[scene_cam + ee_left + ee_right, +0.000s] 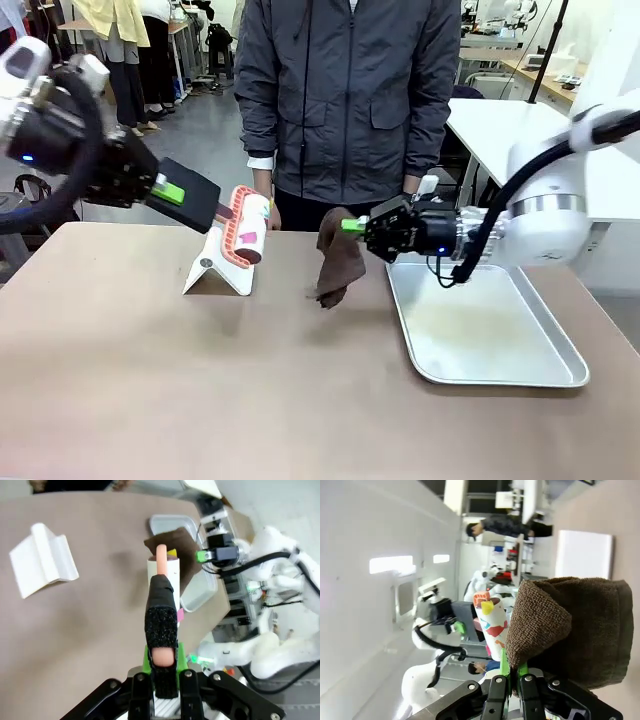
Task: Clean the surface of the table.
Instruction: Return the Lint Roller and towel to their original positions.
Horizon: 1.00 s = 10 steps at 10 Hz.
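The left gripper (165, 672) is clamped on the black-wrapped handle of a lint roller (247, 229), held above the table (150, 390) at ten o'clock from its centre. The right gripper (352, 226) pinches the top edge of a brown cloth (338, 262), which hangs with its lower end above the tabletop, at twelve o'clock. A white stand (218, 268) sits below the roller. A metal tray (560, 375) lies at three o'clock, the person (345, 100) beyond.
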Each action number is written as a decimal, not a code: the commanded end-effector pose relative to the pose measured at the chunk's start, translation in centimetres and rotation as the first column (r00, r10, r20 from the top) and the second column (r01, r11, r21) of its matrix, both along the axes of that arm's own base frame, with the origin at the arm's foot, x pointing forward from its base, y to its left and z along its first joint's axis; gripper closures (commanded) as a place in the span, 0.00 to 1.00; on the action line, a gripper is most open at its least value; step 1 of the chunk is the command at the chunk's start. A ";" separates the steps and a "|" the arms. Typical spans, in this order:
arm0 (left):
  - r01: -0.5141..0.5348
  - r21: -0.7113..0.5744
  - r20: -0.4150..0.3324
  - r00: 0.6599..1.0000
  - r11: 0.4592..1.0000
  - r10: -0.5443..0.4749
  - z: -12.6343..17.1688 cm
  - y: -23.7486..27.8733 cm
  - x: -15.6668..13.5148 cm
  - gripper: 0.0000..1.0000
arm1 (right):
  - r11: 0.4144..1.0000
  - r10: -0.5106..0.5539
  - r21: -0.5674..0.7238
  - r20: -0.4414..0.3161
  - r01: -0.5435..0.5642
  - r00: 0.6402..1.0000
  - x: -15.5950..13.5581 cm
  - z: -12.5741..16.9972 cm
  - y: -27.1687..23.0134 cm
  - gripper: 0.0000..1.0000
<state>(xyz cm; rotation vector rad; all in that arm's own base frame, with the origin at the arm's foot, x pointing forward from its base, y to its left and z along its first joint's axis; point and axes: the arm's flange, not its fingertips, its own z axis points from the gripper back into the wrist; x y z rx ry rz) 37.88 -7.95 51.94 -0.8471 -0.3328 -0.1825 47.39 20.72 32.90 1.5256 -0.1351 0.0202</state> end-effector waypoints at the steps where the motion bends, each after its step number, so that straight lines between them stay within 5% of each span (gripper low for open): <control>1: -0.043 0.050 -0.079 0.996 0.998 0.047 -1.3 -0.4 3.5 0.81 | 0.996 0.009 -0.091 -0.145 -0.022 0.989 1.8 -1.3 0.9 0.94; 5: -0.102 0.104 -0.159 0.980 0.989 0.118 -5.0 -1.3 7.2 0.81 | 0.986 -0.003 -0.165 -0.195 -0.029 0.981 2.6 -2.8 0.0 0.94; 10: -0.091 0.123 -0.119 0.987 0.988 0.106 -5.8 -1.2 6.1 0.81 | 0.989 -0.011 -0.148 -0.183 -0.017 0.983 1.7 -4.1 0.1 0.94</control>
